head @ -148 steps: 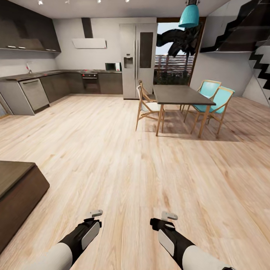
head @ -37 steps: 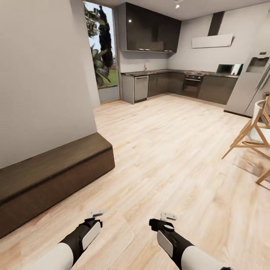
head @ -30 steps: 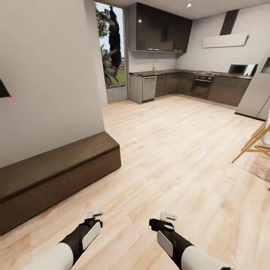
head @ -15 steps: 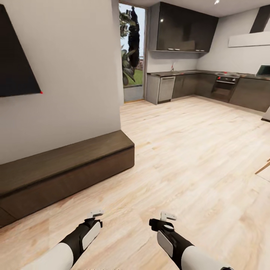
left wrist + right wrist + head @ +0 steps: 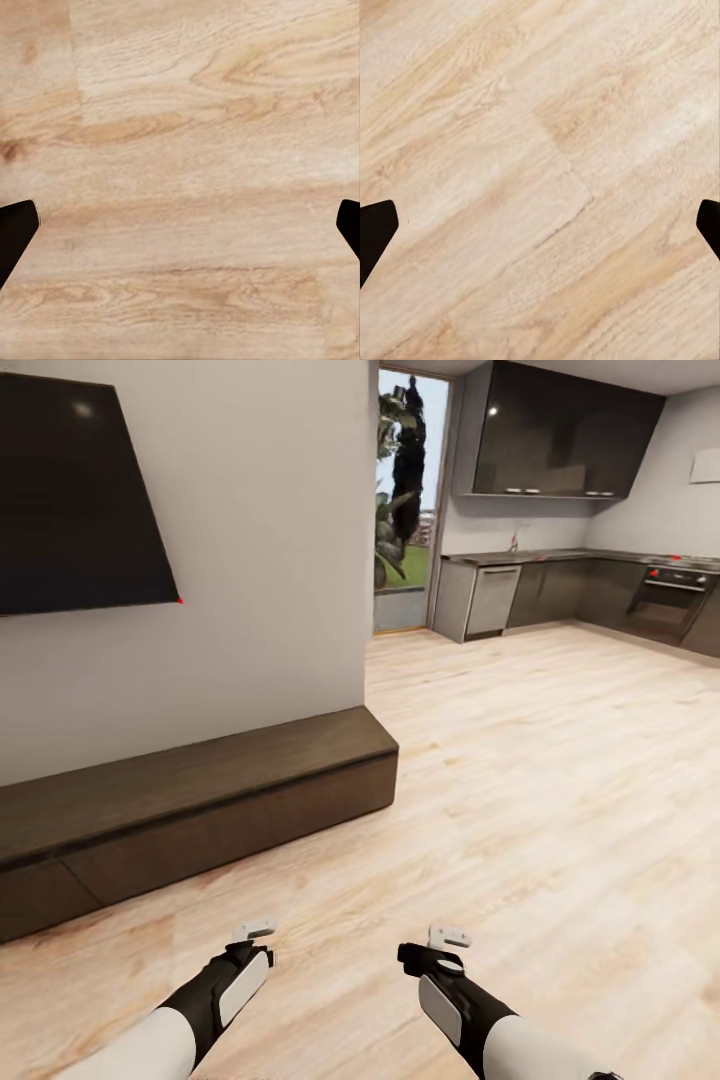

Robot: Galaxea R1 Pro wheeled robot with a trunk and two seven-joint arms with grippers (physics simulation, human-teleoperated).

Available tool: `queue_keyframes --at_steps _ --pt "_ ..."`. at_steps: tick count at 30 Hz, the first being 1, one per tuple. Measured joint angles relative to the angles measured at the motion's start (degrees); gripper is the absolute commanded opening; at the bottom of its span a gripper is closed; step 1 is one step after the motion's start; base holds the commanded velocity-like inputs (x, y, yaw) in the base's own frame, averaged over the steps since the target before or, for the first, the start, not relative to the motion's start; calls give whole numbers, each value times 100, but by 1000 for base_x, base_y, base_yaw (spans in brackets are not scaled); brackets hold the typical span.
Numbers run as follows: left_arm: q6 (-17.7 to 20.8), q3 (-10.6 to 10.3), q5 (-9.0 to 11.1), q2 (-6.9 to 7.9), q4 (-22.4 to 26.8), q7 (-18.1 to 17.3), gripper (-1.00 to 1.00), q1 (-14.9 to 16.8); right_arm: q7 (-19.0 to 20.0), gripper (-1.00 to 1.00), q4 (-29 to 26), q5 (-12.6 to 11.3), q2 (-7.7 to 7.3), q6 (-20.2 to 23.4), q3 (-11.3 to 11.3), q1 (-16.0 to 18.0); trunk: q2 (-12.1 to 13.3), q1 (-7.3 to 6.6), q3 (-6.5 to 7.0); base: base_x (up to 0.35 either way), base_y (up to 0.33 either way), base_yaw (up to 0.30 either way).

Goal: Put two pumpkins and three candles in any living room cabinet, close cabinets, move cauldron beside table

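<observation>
Facing a pale wall, the head view shows, at far left, a black wall-mounted TV [image 5: 80, 490] fixed to the wall [image 5: 270, 540]. Below it, the cabinet [image 5: 200, 810], a long low dark brown unit, stands against the wall on the light wood plank floor [image 5: 560, 780]. Its fronts sit flush and closed. Its top surface is bare.

To the right of the wall, a tall glazed opening [image 5: 403, 500] shows outdoor plants. Further right lies the kitchen: dark upper cupboards [image 5: 560, 435], a grey counter run [image 5: 540, 585] with a dishwasher front [image 5: 493, 600], and an oven [image 5: 668, 605] at the far right edge.

At the lower edge of the head view, both arms are held low over the floor. The left gripper [image 5: 255, 932] is near the cabinet's front but apart from it. The right gripper [image 5: 450, 937] is beside it, over bare planks.

In the left wrist view, the left gripper's dark fingertips [image 5: 15, 229] stand wide apart at the frame edges with only floor between them. The right wrist view shows the same: fingertips [image 5: 375, 225] spread wide, nothing held.
</observation>
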State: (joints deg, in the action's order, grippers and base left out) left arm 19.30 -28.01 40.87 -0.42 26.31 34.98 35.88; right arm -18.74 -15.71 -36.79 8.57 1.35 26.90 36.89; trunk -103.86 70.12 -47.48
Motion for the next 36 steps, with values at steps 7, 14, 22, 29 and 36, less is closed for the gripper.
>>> queue_keyframes --at_steps 7,14,22,29,36 --pt "0 0 0 2 0 1 100 -1 0 100 0 0 0 0 3 0 0 -1 0 147 0 281" --pt "0 0 0 2 0 -1 100 0 0 100 0 0 0 0 3 0 0 0 0 48 0 281" --pt "0 5 0 2 0 -1 100 0 0 100 0 0 0 0 3 0 0 -1 0 80 0 281" --pt "0 3 0 2 -1 0 100 0 1 100 -2 6 0 0 3 0 0 0 -2 130 -18 246" --pt "0 4 -11 1 -3 -7 100 1 1 100 -7 7 -1 0 4 -1 0 -2 -4 121 -2 26"
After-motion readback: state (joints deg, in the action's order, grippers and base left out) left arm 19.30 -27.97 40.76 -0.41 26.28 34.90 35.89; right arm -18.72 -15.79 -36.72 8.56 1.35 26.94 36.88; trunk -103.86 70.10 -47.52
